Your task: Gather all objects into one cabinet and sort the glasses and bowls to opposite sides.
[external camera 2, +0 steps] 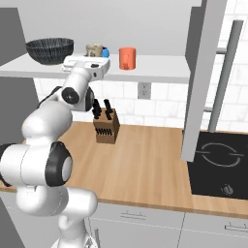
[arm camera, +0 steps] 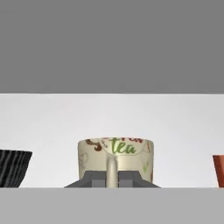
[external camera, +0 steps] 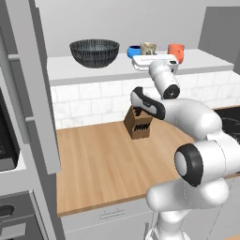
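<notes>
On the pale grey shelf (external camera: 79, 71) of the open grey cabinet stand the wide dark ribbed bowl (external camera: 94, 52), the blue cup (external camera: 133, 50), the beige mottled mug (external camera: 148, 48) and the orange mug (external camera: 176, 51). My gripper (external camera: 149, 56) reaches in at shelf height. In the hand view the beige mug (arm camera: 127, 154), lettered "tea", faces me with its handle (arm camera: 112, 168) held between my fingertips (arm camera: 94, 178); the gripper (arm camera: 112, 179) is shut on it. The bowl (arm camera: 13, 168) is at the left, the orange mug (arm camera: 218, 170) at the right. In the base views the blue cup (external camera 2: 105, 51) peeks from behind the beige mug (external camera 2: 94, 49).
The cabinet's doors stand open at both sides, one (external camera: 35, 84) on the left, one (external camera 2: 197, 72) with a bar handle (external camera 2: 225, 72) on the right. A knife block (external camera: 138, 123) stands on the wooden counter (external camera: 98, 164) below. A black cooktop (external camera 2: 220, 164) lies right.
</notes>
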